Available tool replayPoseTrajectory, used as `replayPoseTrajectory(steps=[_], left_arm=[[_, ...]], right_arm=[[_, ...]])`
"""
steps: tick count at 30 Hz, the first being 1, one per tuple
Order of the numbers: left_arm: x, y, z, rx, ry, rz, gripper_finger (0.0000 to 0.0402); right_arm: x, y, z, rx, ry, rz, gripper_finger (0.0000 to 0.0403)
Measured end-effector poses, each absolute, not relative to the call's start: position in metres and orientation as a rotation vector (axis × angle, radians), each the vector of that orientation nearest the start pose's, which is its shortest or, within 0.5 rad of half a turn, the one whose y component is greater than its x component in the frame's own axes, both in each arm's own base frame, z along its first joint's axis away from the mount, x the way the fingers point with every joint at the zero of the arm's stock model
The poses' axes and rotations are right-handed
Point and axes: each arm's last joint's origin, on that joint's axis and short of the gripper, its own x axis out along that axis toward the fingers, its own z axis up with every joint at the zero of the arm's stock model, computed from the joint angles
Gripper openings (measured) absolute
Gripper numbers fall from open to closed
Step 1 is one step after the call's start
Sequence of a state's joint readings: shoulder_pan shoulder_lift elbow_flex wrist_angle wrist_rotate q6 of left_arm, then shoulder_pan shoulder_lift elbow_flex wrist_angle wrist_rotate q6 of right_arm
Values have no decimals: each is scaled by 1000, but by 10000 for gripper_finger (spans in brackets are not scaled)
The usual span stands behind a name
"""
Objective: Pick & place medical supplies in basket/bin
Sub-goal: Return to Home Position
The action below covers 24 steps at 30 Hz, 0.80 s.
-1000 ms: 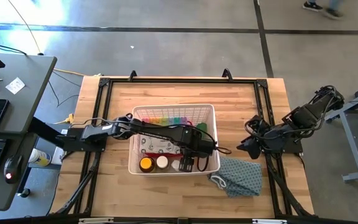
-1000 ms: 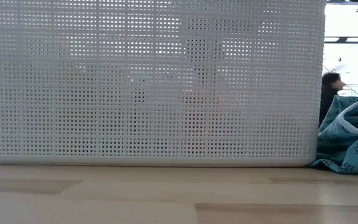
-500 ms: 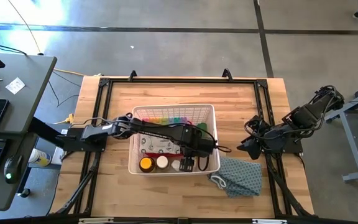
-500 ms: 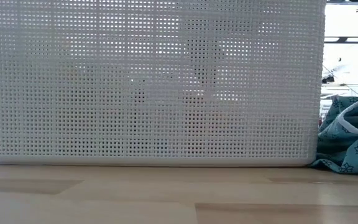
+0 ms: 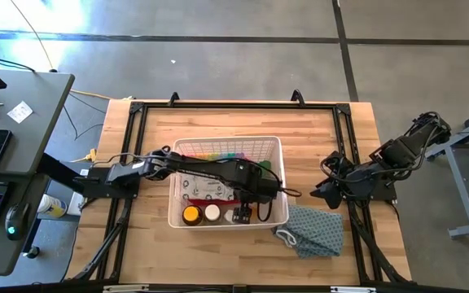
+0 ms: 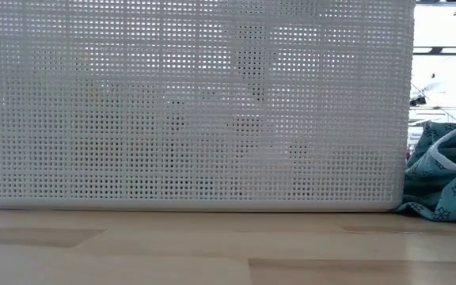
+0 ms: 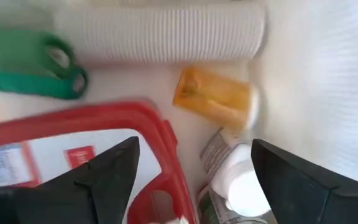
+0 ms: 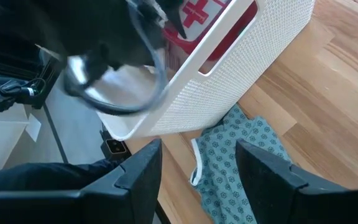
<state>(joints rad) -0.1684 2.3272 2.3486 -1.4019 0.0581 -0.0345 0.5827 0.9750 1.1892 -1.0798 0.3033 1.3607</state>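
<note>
The left gripper (image 5: 252,213) is hovering inside the white lattice basket (image 5: 282,171) near its right end and is holding its fingers (image 7: 98,180) wide apart with nothing between them. Below it an amber bottle (image 7: 213,96) is lying on its side next to a white-capped bottle (image 7: 244,186) and the red first-aid case (image 7: 114,121), with green rolls (image 7: 27,65) beyond the case. The rainbow pill organiser (image 5: 218,155) is lying along one long wall of the basket, which is sitting on the wooden table (image 5: 218,118) with a teal patterned cloth (image 5: 312,230) just beside its corner. The right gripper (image 5: 320,194) is waiting over the table's right side, apart from the basket, its fingers (image 8: 138,174) also spread and empty.
</note>
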Motion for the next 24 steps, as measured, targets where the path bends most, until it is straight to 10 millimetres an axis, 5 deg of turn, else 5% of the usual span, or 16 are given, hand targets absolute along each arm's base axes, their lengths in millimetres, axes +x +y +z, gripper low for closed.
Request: replayPoseTrajectory(steps=[15,24], left_arm=[[429,-75,336,-12,1188,-159,311],[393,-66,388,-31,1074,-34,285]], right_arm=[[141,83,363,934,765,-275,194],[151,85,373,854,598,-218,194]])
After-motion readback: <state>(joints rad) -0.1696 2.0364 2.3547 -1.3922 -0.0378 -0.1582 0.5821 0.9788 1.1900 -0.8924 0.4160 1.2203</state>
